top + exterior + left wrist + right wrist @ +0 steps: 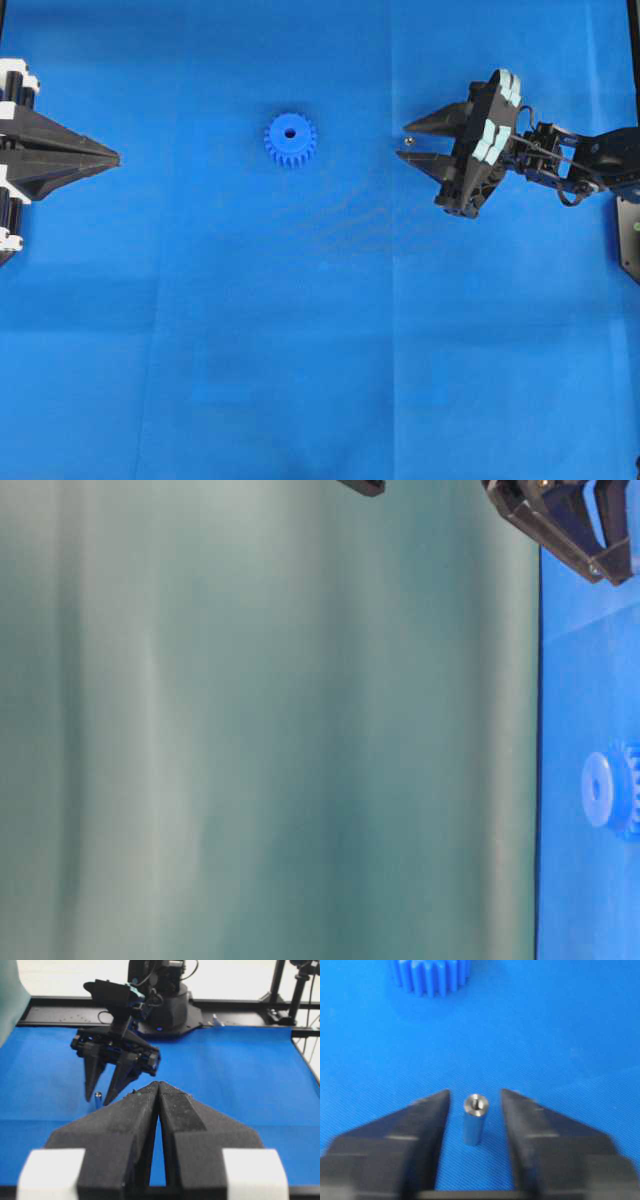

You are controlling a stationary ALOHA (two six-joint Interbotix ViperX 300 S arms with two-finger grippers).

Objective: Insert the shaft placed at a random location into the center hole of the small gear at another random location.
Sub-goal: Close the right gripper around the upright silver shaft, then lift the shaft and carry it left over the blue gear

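The small gear (290, 139) lies flat on the blue mat with its center hole (290, 131) facing up; it also shows in the table-level view (610, 790) and at the top of the right wrist view (431, 977). The shaft (408, 142) stands upright on the mat as a shiny pin (474, 1120); it also shows in the left wrist view (98, 1098). My right gripper (404, 141) is open, its fingers on either side of the shaft with a gap each side (475, 1095). My left gripper (116, 157) is shut and empty at the left edge (158, 1083).
The blue mat (320, 350) covers the whole table. The right arm's base (165, 1005) and a black frame rail stand at the far side in the left wrist view. A teal backdrop (260, 730) fills most of the table-level view.
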